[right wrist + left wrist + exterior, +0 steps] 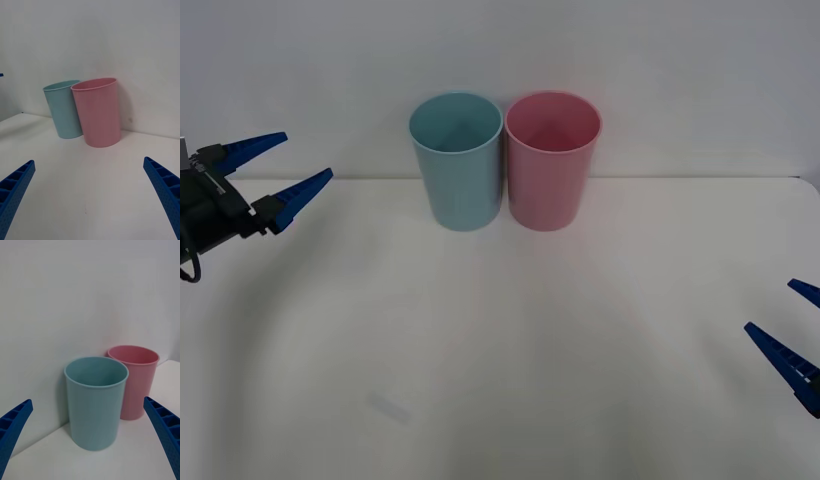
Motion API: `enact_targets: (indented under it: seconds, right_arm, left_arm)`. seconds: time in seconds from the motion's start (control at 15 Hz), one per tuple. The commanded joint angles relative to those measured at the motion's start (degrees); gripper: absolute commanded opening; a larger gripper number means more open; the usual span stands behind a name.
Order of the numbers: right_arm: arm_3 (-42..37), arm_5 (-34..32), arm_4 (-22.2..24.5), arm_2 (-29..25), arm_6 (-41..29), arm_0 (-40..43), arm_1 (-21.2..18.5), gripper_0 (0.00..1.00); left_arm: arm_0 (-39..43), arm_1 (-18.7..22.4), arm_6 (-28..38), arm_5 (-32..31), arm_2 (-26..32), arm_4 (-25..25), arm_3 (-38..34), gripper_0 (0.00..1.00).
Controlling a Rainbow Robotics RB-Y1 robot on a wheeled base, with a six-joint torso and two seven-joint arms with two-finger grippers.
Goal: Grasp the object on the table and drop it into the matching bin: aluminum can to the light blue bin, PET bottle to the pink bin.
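Above table's [500, 380] left edge: left pincer [283, 165] raised, wide open, empty; right pincer [792, 325] raised, open, empty.

Front view: high, looking forward and down across the tabletop [500, 380] toward the back wall. Right wrist view: raised, well above the tabletop, facing the pink bin [98, 111] with the light blue bin [63, 109] behind. Left wrist view: raised and closer, light blue bin nearest. All three views share both bins.

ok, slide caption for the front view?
Light blue bin and pink bin side by side on the table; left gripper and right gripper open.
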Motion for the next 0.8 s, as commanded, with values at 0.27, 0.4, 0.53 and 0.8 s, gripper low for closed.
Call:
enact_targets:
  seconds: [0.27,0.4,0.53,0.8]
  right_arm:
    - [0.0,0.0,0.0,0.0,0.0,0.0,0.0,1.00]
    - [0.0,0.0,0.0,0.0,0.0,0.0,0.0,1.00]
    - [0.0,0.0,0.0,0.0,0.0,0.0,0.0,1.00]
    - [0.0,0.0,0.0,0.0,0.0,0.0,0.0,1.00]
  left_arm:
    - [9.4,0.3,-7.0,-7.1,7.2,1.3,-3.8,1.00]
    - [12.1,0.6,-8.8,-10.1,9.4,2.2,-3.8,1.00]
    - [15.4,1.4,-9.9,-11.1,10.3,4.2,-3.8,1.00]
    - [21.9,2.7,-10.9,-11.0,10.3,9.3,-3.8,1.00]
